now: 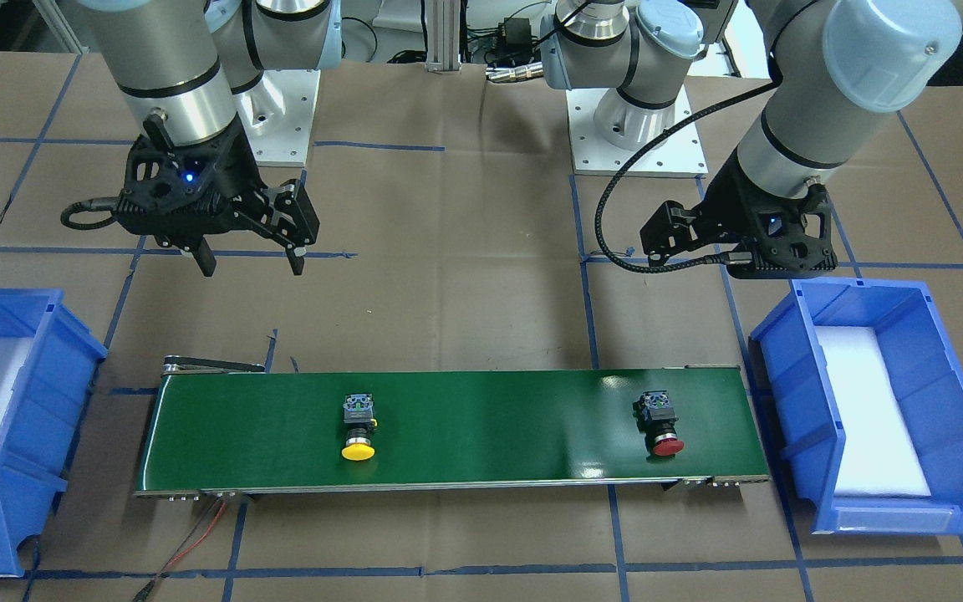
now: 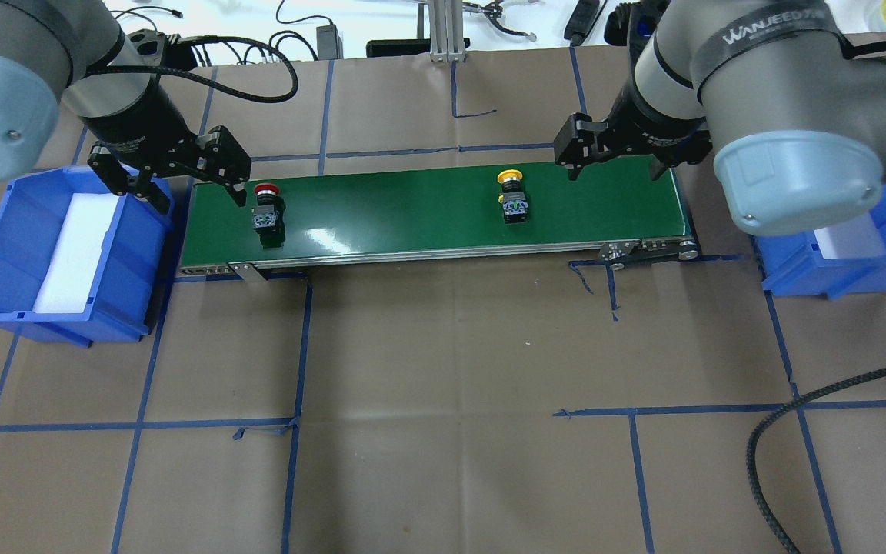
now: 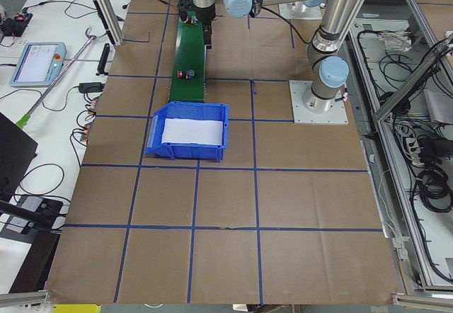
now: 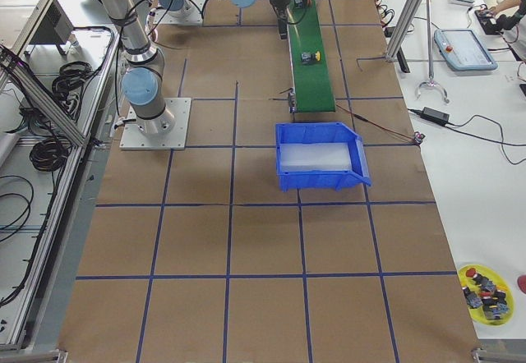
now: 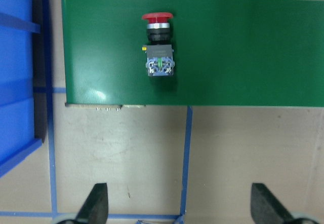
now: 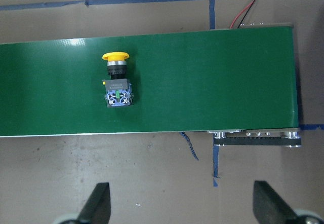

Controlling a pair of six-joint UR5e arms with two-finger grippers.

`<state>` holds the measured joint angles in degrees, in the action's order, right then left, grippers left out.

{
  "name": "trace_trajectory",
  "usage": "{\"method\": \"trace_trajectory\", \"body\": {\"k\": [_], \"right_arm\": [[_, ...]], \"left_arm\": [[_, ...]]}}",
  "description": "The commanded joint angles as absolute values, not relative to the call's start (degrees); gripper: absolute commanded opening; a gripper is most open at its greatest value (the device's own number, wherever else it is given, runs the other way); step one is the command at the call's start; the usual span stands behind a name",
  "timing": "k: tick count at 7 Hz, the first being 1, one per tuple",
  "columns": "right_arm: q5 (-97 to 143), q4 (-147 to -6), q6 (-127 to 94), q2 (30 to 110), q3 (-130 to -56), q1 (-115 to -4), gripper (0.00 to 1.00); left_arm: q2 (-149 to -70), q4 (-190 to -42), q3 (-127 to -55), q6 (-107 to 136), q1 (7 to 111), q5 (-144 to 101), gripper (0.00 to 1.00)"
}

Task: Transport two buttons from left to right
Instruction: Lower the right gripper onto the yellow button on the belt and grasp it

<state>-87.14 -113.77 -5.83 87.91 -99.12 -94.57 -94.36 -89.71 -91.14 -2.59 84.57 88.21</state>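
Brown paper covers the tabletop (image 2: 443, 346), marked into squares by blue tape (image 2: 720, 408). An aluminium post (image 2: 447, 35) rises at its far edge. A white bench (image 3: 49, 111) alongside carries a teach pendant (image 3: 35, 64).

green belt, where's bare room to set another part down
Widest bare stretch of the green belt: between the red button and the yellow button. A shorter patch: yellow button to the belt's right end, near the right hand. Crowded at the left end: red button, left hand.
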Motion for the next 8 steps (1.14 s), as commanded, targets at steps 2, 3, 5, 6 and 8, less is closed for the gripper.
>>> {"method": "trace_trajectory", "body": {"k": [2,3,5,6,8], "right_arm": [[-87.01,-118.12,-6.5,80.01,-98.97,-94.4,1.0],[-87.1,-121.43,-6.5,77.11,-98.79,-94.39,1.0],[-87.1,-123.31,-6.59,73.67,-97.65,-94.31,1.0],[-87.01,-123.31,-6.59,71.83,-97.56,-94.31,1.0],[-87.01,-123.4,-6.59,68.48,-97.47,-94.04,1.0]], "left_arm": [[-94.4,-93.96,-87.71,-1.06,84.9,88.15,1.0],[-94.39,-93.78,-87.71,-0.62,85.34,88.15,1.0],[-94.31,-92.99,-88.42,1.3,86.57,88.24,1.0],[-94.13,-92.99,-88.5,1.23,86.57,88.24,1.0],[-94.04,-92.99,-88.24,1.41,86.57,88.24,1.0]]}}
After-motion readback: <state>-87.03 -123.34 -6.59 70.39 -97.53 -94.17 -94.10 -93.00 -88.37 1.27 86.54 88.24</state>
